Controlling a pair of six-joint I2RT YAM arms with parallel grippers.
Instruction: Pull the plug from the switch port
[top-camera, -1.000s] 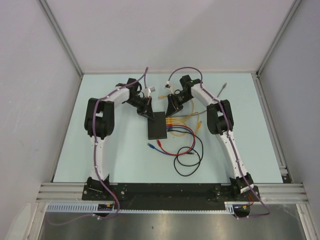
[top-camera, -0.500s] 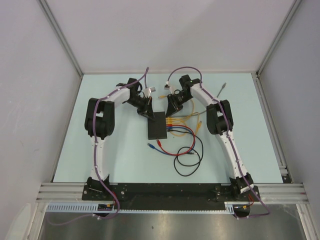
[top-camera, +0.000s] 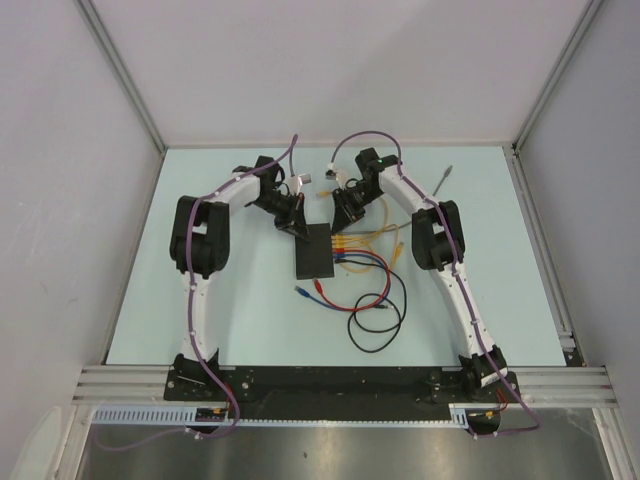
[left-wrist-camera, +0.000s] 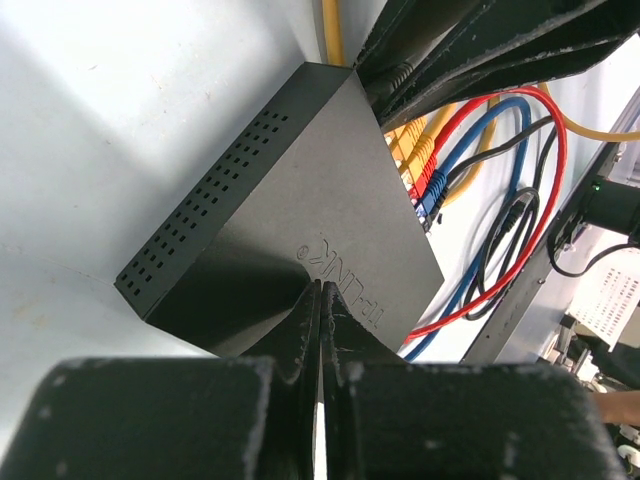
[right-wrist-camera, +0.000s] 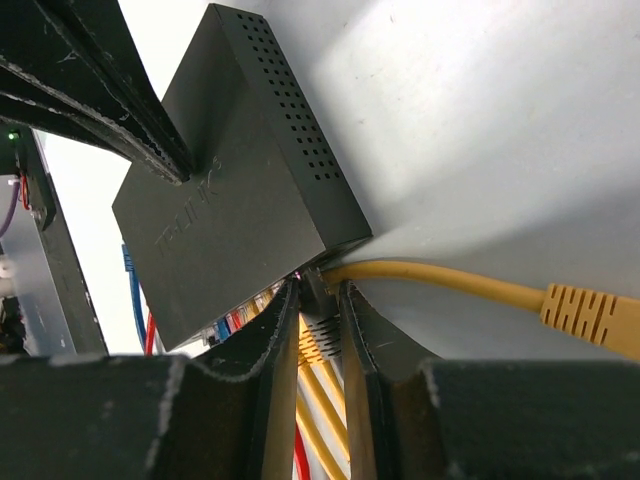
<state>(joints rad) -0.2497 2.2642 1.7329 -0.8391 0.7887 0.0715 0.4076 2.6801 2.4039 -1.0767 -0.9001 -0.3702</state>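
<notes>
Looking down from the overhead camera, you will find the switch (top-camera: 315, 252) lying flat near the middle of the pale table (top-camera: 200, 200), with its long side running from 12 to 6 o'clock. Its ports face 3 o'clock.

Left gripper (left-wrist-camera: 320, 300): the jaws are pressed together with no gap between them. The joined tips rest on the switch's top face, at its 11 o'clock corner, just beside the raised lettering. You can see the row of vent slots along the side wall in the left wrist view.

Right gripper (right-wrist-camera: 320, 310): it sits at the 1 o'clock corner of the switch, down at the port edge. The jaws are narrowed onto the plug (right-wrist-camera: 316, 288) at the end of the port row and pinch it from both sides. The plug is seated in its port. Its grey cable (right-wrist-camera: 440, 280) leads away across the table.

Other leads: yellow plugs, a red cable (left-wrist-camera: 545, 200) and a blue cable (left-wrist-camera: 500, 110) occupy the neighbouring ports. From above, you see them fan out toward 3 to 5 o'clock. A black cable (top-camera: 375, 320) lies looped on the table at 5 o'clock of the switch.
</notes>
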